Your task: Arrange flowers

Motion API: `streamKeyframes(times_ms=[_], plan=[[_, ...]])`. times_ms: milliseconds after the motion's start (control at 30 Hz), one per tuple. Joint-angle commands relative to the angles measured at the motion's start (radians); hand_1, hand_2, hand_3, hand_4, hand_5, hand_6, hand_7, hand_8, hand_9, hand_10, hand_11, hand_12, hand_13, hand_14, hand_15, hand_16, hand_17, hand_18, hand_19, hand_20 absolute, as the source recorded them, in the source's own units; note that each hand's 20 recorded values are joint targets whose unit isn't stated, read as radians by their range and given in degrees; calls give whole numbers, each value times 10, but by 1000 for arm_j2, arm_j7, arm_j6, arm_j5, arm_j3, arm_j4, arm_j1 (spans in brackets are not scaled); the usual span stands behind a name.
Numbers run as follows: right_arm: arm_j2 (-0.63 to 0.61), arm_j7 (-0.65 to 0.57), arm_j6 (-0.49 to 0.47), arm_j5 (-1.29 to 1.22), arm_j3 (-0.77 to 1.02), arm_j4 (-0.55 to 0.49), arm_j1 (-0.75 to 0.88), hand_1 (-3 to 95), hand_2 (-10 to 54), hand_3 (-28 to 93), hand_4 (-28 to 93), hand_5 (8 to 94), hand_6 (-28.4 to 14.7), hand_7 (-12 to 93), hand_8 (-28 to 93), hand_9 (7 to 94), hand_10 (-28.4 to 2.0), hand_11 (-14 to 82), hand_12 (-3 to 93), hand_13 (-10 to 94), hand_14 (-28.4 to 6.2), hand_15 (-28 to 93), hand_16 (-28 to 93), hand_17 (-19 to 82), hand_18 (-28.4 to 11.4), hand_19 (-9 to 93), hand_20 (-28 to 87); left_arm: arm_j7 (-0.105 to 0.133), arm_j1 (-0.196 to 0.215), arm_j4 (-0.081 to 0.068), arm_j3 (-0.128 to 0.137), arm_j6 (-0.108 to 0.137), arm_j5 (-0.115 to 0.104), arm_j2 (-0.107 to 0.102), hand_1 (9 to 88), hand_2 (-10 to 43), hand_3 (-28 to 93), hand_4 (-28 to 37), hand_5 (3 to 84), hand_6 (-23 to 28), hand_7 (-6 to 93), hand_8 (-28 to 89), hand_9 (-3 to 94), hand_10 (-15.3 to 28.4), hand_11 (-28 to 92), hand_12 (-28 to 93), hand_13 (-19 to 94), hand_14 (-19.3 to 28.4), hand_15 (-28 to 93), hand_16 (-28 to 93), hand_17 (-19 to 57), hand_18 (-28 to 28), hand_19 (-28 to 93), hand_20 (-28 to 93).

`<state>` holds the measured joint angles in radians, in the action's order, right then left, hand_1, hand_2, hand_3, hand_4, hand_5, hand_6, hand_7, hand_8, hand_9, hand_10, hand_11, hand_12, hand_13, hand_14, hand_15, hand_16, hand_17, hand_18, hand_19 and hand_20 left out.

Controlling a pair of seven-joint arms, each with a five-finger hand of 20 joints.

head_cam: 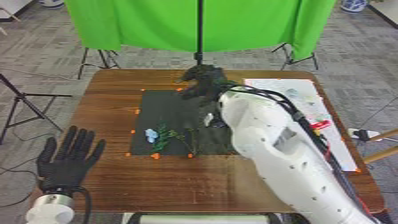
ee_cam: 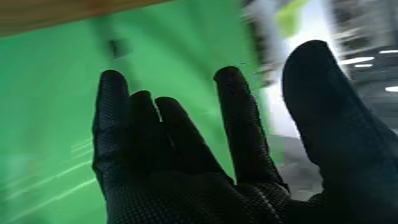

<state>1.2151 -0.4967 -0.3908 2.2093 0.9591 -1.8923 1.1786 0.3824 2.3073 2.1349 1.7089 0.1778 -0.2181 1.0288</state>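
Green cloth is hanging beyond a brown wooden desk (head_cam: 108, 112).
The green cloth (head_cam: 253, 27) is spreading behind a black upright pole (head_cam: 200, 30), grey patterned carpet (head_cam: 49, 55) is covering the floor, a black tripod (head_cam: 21, 101) is standing left of the desk, and white lights (ee_cam: 358, 60) are glowing in the right wrist view.

And here the right arm (head_cam: 264, 127) hides the right edge of the black mat (head_cam: 160, 107) and part of the white sheet (head_cam: 306, 95), its own near end cut off by the head view's bottom edge! The right hand (head_cam: 206, 79) blurs there, and the thin stems (head_cam: 193, 141) are too small to tell apart.
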Motion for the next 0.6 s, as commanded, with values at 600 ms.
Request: streamKeyframes(times_ms=[600], plan=[[-283,-263,-3,-35,283,213,231,472,-94,785,-278,443,-47,149,-111,324,-206,81,116,243,-207,328,86,109,-246,626,179,-25,-34,21,22,64,29,-21,294,133,734,-283,427,66,206,-117,401,153,267,126,324,153,427,-56,-47,151,389,187]])
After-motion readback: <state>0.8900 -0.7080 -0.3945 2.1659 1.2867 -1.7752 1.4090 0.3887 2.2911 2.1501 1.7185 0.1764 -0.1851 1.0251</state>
